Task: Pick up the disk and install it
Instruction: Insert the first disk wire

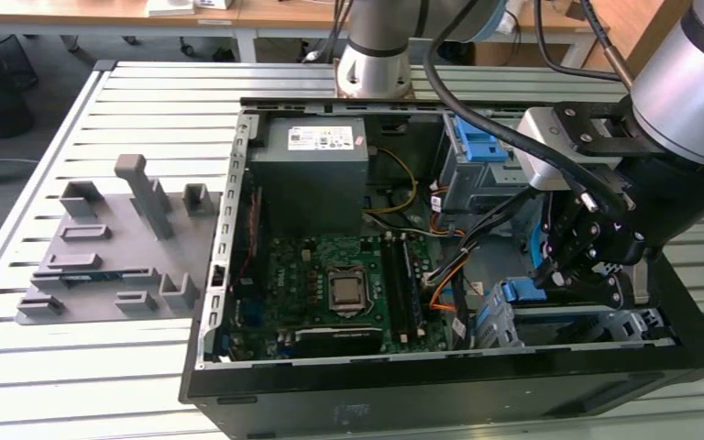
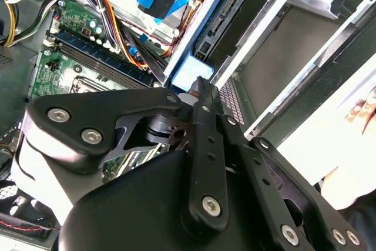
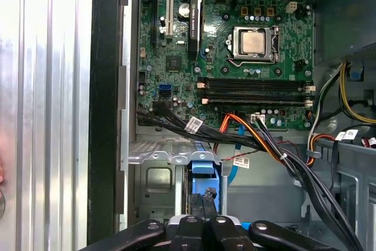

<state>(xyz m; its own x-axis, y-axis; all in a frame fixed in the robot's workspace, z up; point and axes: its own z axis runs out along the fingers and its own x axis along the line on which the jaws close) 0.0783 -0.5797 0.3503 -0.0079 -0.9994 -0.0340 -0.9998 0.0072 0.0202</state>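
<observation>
Open computer case (image 1: 450, 390) from above: my gripper (image 1: 556, 278) hangs at about four o'clock in the exterior view, over the grey drive cage (image 1: 627, 321), its fingers drawn together with nothing visible between them. Their tips rest at the blue bracket end of the disk (image 3: 204, 170), which stands on edge in the cage, so I judge the installing step is under way and the pick-up done. Seating it calls for a straight, even press along the rails, clear of the orange and black cables (image 3: 264, 139) just beside the cage, toward nine o'clock.
</observation>
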